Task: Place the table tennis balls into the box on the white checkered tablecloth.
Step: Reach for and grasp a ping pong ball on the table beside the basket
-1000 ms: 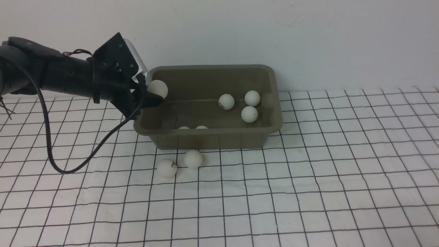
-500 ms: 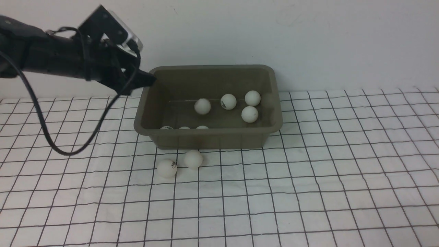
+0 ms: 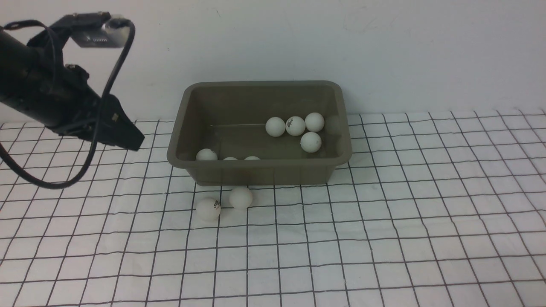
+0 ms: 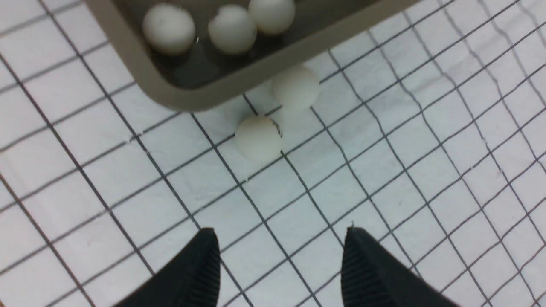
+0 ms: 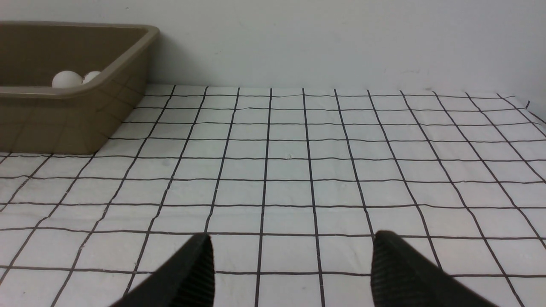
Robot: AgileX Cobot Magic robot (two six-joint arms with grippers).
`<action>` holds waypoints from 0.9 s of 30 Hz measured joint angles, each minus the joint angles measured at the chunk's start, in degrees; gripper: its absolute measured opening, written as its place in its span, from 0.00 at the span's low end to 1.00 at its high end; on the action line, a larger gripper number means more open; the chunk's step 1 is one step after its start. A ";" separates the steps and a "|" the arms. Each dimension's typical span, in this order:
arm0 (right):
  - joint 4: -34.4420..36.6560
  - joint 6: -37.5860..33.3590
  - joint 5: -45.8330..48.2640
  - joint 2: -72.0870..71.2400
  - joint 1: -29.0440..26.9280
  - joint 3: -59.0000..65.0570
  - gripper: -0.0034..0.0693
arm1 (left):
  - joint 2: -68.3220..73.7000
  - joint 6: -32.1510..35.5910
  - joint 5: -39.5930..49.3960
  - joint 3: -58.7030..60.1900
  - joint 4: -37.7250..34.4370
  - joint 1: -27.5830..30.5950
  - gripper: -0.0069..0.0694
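Front view: matte white balls [image 3: 310, 142] in olive-grey box [image 3: 260, 83]; left gripper [image 4: 279, 238], right gripper [image 5: 290, 249] gape empty

Front wide, left wrist overhead, right wrist low, all share box [image 3: 264, 175]

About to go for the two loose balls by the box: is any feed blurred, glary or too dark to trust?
Front view: soft even light, no glare; the logo ball and the plain ball read clearly, only the box interior is dim. Left wrist view: balls and grid lines slightly smeared, fingers crisp. Right wrist view: sharp, evenly lit tablecloth.
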 joint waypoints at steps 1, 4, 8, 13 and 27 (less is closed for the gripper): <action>0.00 0.00 0.00 0.00 0.00 0.00 0.67 | 0.00 -1.44 0.16 0.99 1.28 -0.58 0.56; 0.00 0.00 0.00 0.00 0.00 0.00 0.67 | 0.05 -2.61 0.21 5.26 1.97 -3.02 0.55; 0.00 0.00 0.00 0.00 0.00 0.00 0.67 | -0.98 -1.41 -2.02 13.39 2.64 -6.46 0.55; 0.00 0.00 0.00 0.00 0.00 0.00 0.67 | -2.60 4.85 -17.76 23.28 -4.23 -10.23 0.55; 0.00 0.00 0.00 0.00 0.00 0.00 0.67 | 9.19 24.50 -38.05 26.02 -26.19 -11.75 0.55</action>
